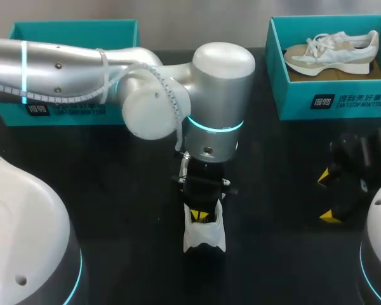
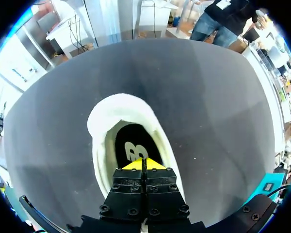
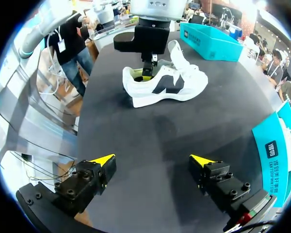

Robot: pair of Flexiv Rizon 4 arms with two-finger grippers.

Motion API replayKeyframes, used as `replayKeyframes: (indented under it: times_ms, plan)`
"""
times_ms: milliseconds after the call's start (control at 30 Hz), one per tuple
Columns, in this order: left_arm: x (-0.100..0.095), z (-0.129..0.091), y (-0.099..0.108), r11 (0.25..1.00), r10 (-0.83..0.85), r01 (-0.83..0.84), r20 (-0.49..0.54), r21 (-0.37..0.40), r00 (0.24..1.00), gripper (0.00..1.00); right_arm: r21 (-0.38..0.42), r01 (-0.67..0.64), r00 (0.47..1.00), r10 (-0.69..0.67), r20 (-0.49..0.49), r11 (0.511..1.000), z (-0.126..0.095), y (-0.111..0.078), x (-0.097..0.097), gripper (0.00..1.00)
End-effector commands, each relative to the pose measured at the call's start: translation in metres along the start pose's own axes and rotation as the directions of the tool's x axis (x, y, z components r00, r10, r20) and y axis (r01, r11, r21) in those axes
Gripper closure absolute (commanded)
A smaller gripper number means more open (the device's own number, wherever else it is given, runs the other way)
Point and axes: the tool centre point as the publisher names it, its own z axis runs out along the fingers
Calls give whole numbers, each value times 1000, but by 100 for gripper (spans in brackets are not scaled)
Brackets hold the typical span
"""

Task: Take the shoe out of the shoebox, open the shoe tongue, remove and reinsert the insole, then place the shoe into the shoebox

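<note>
A white shoe (image 1: 204, 238) with a dark side logo lies on the black table (image 1: 114, 190) at the front middle, also seen from the side in the right wrist view (image 3: 165, 87). My left gripper (image 1: 202, 216) reaches down into its opening, shut, its yellow tips together just over the black insole (image 2: 133, 143). I cannot tell whether the tips pinch the insole. The shoe's white collar (image 2: 119, 104) rings the left gripper (image 2: 143, 162). My right gripper (image 3: 153, 159) stands open over bare table at the right (image 1: 327, 197), well away from the shoe.
A teal shoebox (image 1: 330, 101) at the back right holds a second beige and white shoe (image 1: 333, 54). Another teal shoebox (image 1: 70, 28) stands at the back left, partly behind my left arm.
</note>
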Motion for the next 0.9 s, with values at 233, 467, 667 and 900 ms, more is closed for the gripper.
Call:
replayKeyframes:
  times_ms: [233,467,667,900]
  plan:
    - [10,21,2,998,-41,36,-77,-57,996,100,2,0,1000,0,2,1000,1,0,1,0]
    - [8,50,9,997,-64,59,-102,-55,993,100,2,0,1000,0,2,1000,1,0,1,0]
    - [2,55,15,995,-94,91,-71,-42,993,100,2,0,1000,0,2,1000,1,0,1,0]
    - [2,20,13,993,-101,102,17,-62,995,100,2,0,1000,0,2,1000,1,0,1,0]
